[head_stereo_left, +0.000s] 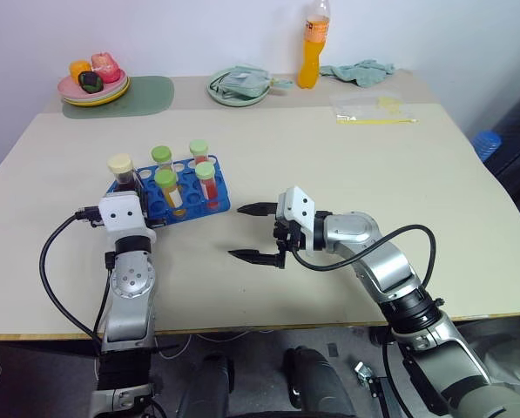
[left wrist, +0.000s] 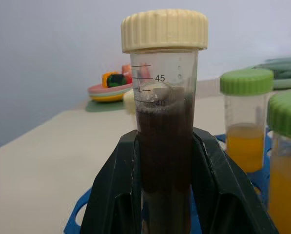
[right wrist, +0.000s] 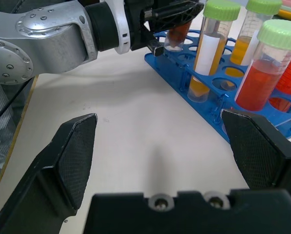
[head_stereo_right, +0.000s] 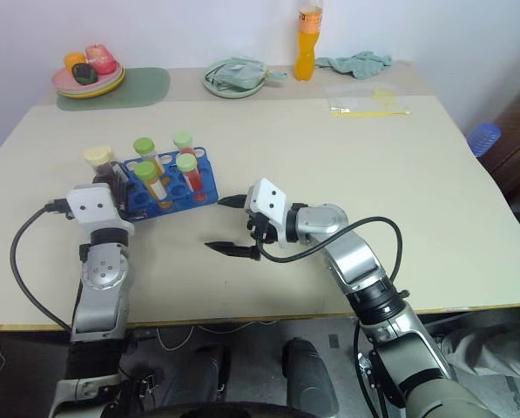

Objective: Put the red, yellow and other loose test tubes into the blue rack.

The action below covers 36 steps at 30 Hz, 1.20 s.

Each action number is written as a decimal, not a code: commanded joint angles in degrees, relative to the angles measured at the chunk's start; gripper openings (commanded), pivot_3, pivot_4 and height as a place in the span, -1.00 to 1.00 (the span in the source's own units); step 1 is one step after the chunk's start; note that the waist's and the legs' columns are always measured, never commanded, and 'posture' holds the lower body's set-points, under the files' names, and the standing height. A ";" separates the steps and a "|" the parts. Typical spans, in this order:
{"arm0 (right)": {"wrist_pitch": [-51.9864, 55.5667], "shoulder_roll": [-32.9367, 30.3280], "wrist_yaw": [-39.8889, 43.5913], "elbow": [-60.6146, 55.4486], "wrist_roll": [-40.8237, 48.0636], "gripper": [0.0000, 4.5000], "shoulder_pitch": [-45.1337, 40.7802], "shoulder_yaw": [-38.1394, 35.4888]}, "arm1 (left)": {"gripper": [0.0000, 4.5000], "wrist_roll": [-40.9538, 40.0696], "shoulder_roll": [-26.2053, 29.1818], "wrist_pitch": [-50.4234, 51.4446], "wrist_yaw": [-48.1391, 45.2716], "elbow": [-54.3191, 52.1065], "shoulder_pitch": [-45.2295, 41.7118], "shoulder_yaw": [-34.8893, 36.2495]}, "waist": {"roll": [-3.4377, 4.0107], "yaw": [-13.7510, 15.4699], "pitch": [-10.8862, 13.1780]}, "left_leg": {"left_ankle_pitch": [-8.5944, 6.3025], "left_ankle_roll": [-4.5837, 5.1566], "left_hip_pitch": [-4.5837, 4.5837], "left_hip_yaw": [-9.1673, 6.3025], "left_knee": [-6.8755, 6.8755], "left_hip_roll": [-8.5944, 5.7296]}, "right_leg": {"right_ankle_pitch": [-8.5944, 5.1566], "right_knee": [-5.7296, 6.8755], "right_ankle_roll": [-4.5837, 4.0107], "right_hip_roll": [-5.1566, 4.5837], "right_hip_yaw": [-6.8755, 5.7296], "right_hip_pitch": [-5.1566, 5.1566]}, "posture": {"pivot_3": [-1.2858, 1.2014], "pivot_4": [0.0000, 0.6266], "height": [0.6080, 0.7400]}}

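Note:
The blue rack (head_stereo_left: 192,211) lies on the table left of centre, with several green-capped tubes of red and yellow-orange liquid standing in it, such as one yellow-orange tube (head_stereo_left: 166,186) and one red tube (head_stereo_left: 206,181). My left gripper (left wrist: 165,137) is shut on the dark maroon tube (head_stereo_left: 122,171) with the cream cap. It holds that tube upright near the rack's left end. The tube's lower end (right wrist: 176,35) sits over a hole one in from that end; how deep it goes I cannot tell. My right gripper (head_stereo_left: 239,232) stands open just right of the rack, holding nothing.
At the back left a stack of plates (head_stereo_left: 92,91) with toy food sits on a green mat (head_stereo_left: 146,94). A green plate with a cloth (head_stereo_left: 239,85), an orange drink bottle (head_stereo_left: 310,54), a teal cloth (head_stereo_left: 361,71) and a clear bag (head_stereo_left: 373,109) line the far side.

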 commanded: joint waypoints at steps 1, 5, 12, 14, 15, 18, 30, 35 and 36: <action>-0.79 0.25 0.12 -1.74 0.42 1.00 -0.12 -0.73 | -0.65 0.70 -0.05 0.73 0.20 0.09 0.88 0.41 | 0.00 -0.05 0.00 | 0.00 0.00 0.00 0.00 0.00 0.00 | 0.00 0.00 0.00 0.00 0.00 0.00 | 0.03 -0.52 1.00; -0.71 0.20 0.05 -1.95 0.46 1.00 0.04 -0.75 | -0.65 -0.72 -0.96 -0.21 -0.53 0.73 0.55 0.52 | 0.00 0.00 0.00 | 0.00 0.00 0.01 0.00 0.00 0.01 | 0.00 0.00 0.00 0.01 0.00 0.00 | 0.03 -0.52 1.00; -0.75 0.24 0.04 -2.11 0.50 1.00 -0.01 -0.74 | -0.65 -2.92 -2.15 -3.33 -1.40 3.40 -0.67 1.60 | 0.00 0.13 0.00 | 0.00 0.00 -0.01 -0.01 0.00 0.01 | 0.00 0.00 0.00 0.01 0.00 0.01 | 0.03 -0.52 1.00; -0.72 0.21 0.08 -2.16 0.51 1.00 -0.05 -0.75 | -0.65 -2.78 -1.95 -4.22 -1.51 4.66 -0.84 1.58 | 0.00 0.15 0.00 | 0.00 0.00 -0.01 -0.01 0.00 0.00 | 0.00 -0.01 0.00 0.00 0.00 0.01 | 0.03 -0.52 1.00; -0.76 0.13 0.14 -2.15 0.53 1.00 -0.04 -0.82 | -0.65 -2.74 -1.92 -4.53 -1.50 5.06 -0.89 1.56 | 0.00 0.16 0.00 | 0.00 0.00 -0.01 -0.01 0.00 0.00 | 0.00 -0.01 0.00 0.00 0.00 0.01 | 0.03 -0.52 1.00; -0.81 -0.13 0.30 -2.18 0.61 1.00 0.03 -1.02 | -0.20 -3.47 -2.35 -5.34 -1.39 5.36 -0.87 1.86 | 0.00 0.16 0.00 | 0.00 0.00 -0.01 -0.01 0.00 0.01 | 0.00 -0.01 0.00 0.00 0.00 0.01 | 0.03 -0.52 1.00; 4.09 -4.78 1.84 -4.12 5.98 1.00 -1.36 -8.27 | 0.83 -17.78 0.31 -0.29 -10.58 -19.70 13.45 6.54 | 0.00 0.06 0.01 | 0.00 0.00 -0.03 -0.01 -0.01 0.04 | 0.00 -0.03 -0.01 0.00 0.01 0.00 | 0.03 -0.52 1.00; 5.07 -14.02 1.36 2.41 5.67 1.00 -0.49 -16.94 | 0.83 -28.01 10.95 10.31 -20.98 -29.01 30.70 17.04 | 0.04 0.00 0.05 | -0.04 0.05 -0.02 0.04 -0.02 0.07 | -0.03 -0.07 -0.03 0.03 0.02 0.00 | 0.03 -0.52 1.00; 4.83 -15.42 1.41 4.06 5.62 1.00 -0.47 -18.05 | 0.83 -28.74 12.59 11.59 -22.29 -28.97 32.80 18.69 | 0.04 0.19 0.05 | -0.04 0.06 -0.02 0.04 -0.02 0.07 | -0.04 -0.08 -0.04 0.03 0.01 0.02 | 0.03 -0.52 1.00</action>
